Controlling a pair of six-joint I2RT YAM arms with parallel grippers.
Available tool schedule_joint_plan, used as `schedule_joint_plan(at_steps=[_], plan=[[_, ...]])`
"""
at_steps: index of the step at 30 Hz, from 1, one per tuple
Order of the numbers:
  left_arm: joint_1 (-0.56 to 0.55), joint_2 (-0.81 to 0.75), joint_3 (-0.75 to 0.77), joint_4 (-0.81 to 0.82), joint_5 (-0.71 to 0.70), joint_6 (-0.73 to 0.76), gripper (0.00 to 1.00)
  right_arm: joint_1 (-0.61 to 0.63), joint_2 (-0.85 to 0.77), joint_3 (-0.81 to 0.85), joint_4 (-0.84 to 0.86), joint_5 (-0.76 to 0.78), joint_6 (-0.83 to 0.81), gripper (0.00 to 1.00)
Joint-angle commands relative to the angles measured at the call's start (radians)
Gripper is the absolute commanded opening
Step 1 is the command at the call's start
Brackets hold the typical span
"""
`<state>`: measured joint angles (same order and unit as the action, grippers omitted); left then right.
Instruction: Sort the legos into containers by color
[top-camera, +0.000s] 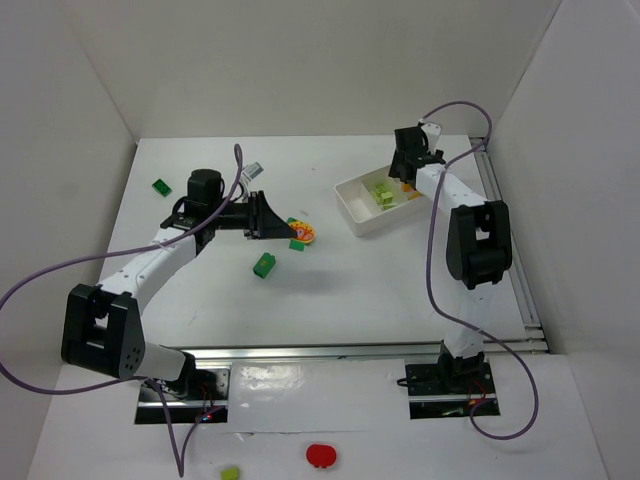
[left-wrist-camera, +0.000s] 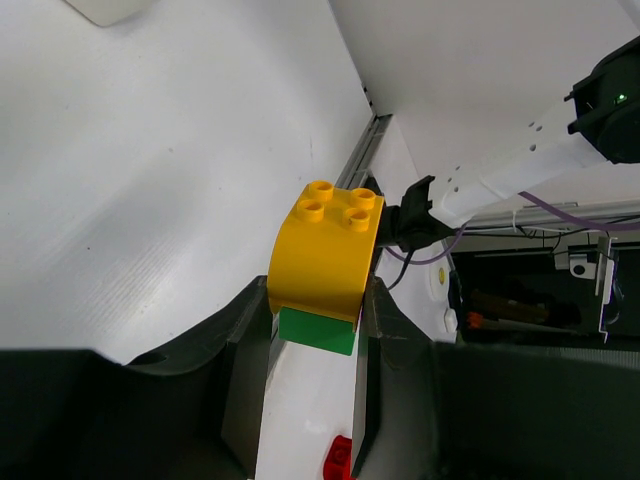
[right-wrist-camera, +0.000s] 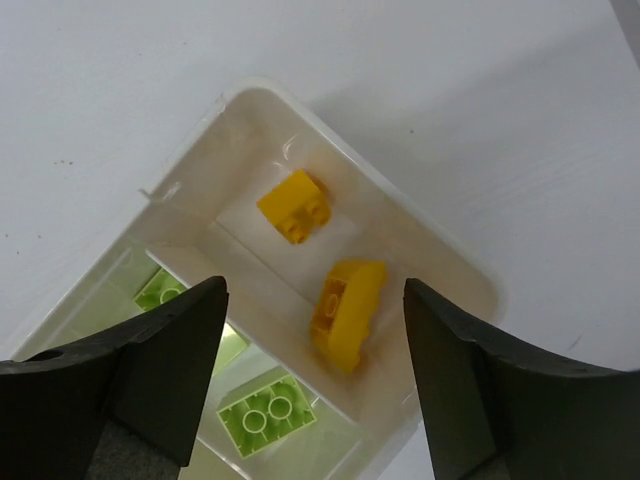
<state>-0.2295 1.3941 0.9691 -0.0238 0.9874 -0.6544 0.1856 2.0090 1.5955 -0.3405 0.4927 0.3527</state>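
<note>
Glossy white tray (right-wrist-camera: 420, 225) on matte white counter (top-camera: 380, 290), right pincer (right-wrist-camera: 315, 300) gaping above it, two smooth yellow bricks (right-wrist-camera: 350, 305) in its end compartment, lime ones (right-wrist-camera: 265, 415) alongside, left pincer (left-wrist-camera: 312, 310) well left of tray clamping a curved four-stud yellow brick (left-wrist-camera: 325, 250), white walls (top-camera: 300, 70).

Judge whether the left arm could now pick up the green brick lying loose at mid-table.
Probably not yet: the green brick lies near and unobstructed, but the left gripper is shut on a yellow brick.
</note>
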Motion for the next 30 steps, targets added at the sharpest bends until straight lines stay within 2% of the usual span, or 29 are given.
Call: schedule_joint_plan(at_steps=[1,4,5,6,9,10,12,15,16,18,21,23,27,30], plan=[[0.004,-0.030,0.031,0.015,0.008,0.013,0.00,0.009,-0.080,0.009,0.008,0.035,0.022,0.76],[0.004,-0.030,0.055,-0.005,-0.021,0.022,0.00,0.009,-0.173,-0.080,0.035,-0.067,0.022,0.72],[0.004,-0.021,0.069,-0.005,-0.021,0.022,0.00,0.018,-0.259,-0.159,0.076,-0.125,0.022,0.71],[0.004,-0.011,0.069,0.005,-0.021,0.010,0.00,0.018,-0.309,-0.205,0.102,-0.278,0.022,0.71],[0.004,0.016,0.082,0.059,-0.044,-0.054,0.00,0.018,-0.487,-0.383,0.203,-0.541,0.031,0.75],[0.013,0.035,0.082,0.083,-0.044,-0.106,0.00,0.018,-0.557,-0.425,0.231,-0.706,0.061,0.76],[0.013,0.060,0.091,0.148,-0.065,-0.161,0.00,0.018,-0.607,-0.534,0.317,-0.941,0.100,0.77],[0.013,0.108,0.109,0.241,-0.089,-0.273,0.00,0.037,-0.650,-0.632,0.461,-1.188,0.216,0.77],[0.013,0.118,0.109,0.254,-0.116,-0.322,0.00,0.047,-0.650,-0.650,0.507,-1.229,0.280,0.77],[0.013,0.132,0.109,0.312,-0.116,-0.364,0.00,0.092,-0.650,-0.677,0.619,-1.275,0.328,0.84],[0.013,0.132,0.109,0.331,-0.162,-0.410,0.00,0.150,-0.621,-0.689,0.734,-1.293,0.406,0.85],[0.013,0.132,0.109,0.322,-0.188,-0.410,0.00,0.175,-0.578,-0.678,0.755,-1.316,0.431,0.85],[0.013,0.123,0.140,0.262,-0.216,-0.367,0.00,0.209,-0.537,-0.687,0.926,-1.347,0.523,0.85],[0.013,0.123,0.140,0.248,-0.207,-0.367,0.00,0.238,-0.483,-0.669,0.954,-1.370,0.532,0.85]])
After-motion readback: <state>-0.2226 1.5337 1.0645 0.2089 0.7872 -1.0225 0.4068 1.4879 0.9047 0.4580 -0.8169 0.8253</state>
